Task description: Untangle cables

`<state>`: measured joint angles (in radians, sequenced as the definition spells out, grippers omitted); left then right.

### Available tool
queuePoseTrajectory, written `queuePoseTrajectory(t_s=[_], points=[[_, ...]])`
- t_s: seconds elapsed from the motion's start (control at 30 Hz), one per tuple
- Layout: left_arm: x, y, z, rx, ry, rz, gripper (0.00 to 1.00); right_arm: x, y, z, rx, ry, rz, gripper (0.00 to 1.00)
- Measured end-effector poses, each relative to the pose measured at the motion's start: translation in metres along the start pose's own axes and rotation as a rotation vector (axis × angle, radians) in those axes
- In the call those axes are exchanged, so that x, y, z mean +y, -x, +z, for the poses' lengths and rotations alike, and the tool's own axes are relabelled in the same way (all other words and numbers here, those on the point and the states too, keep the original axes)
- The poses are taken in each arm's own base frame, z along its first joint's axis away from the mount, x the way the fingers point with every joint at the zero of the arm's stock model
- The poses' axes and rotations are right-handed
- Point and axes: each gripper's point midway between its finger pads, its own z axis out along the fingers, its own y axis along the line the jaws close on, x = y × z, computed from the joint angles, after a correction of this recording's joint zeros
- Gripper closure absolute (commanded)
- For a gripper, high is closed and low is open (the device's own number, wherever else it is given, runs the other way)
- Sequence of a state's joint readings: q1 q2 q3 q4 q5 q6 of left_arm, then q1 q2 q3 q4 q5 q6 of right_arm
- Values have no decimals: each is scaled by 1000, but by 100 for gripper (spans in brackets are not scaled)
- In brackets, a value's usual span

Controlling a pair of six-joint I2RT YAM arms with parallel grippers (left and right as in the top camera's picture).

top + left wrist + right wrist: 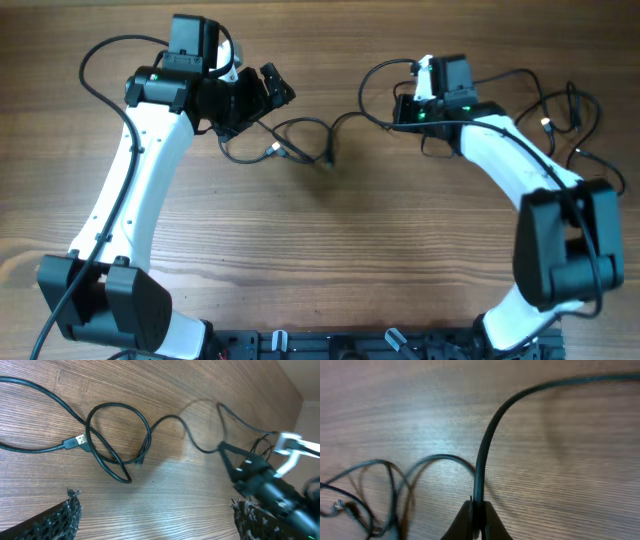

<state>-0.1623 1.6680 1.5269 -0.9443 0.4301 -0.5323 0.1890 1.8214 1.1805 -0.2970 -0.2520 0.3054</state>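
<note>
Right wrist view puts my right gripper (477, 509) at the bottom edge, jaws pinched fully together on one cable (486, 445), which rises from between the tips and bends off to the upper right. The hold looks thin. The cord sits at the very tips, so I judge a hard tug could slip it out; better to pull slowly and low along the table (560, 490), away from the tangle. Left of the pinch, other cables (390, 485) curl over one another, too blurred to sort. In the left wrist view my cord seems to run from the tips into a loop (117, 435), with a flat plug (75, 441) lying just at the loop's left side and a small plug (139, 461) at its lower right. Whether that crossing is a true knot or only an overlap I cannot tell. My left gripper (277, 88) hangs wide open with nothing in it, near the loop's upper left in the overhead view. I think the step goes best if the left comes down to pin the loop while the right draws its cord clear; pulling alone may only tighten it or drag the whole lot. More cords lie in loose curls by the right arm (500, 150), well apart from the loop, and I would steer my pull clear of them.
</note>
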Motion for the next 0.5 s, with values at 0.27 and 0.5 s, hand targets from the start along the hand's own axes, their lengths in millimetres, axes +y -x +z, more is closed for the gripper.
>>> queuePoseTrajectory(t_s=[0.27, 0.5], points=[[0, 0, 0, 0, 0, 0, 0, 27, 66, -110, -293, 36, -238, 96], [0, 0, 0, 0, 0, 0, 0, 0, 87, -151, -407, -228, -347, 96]])
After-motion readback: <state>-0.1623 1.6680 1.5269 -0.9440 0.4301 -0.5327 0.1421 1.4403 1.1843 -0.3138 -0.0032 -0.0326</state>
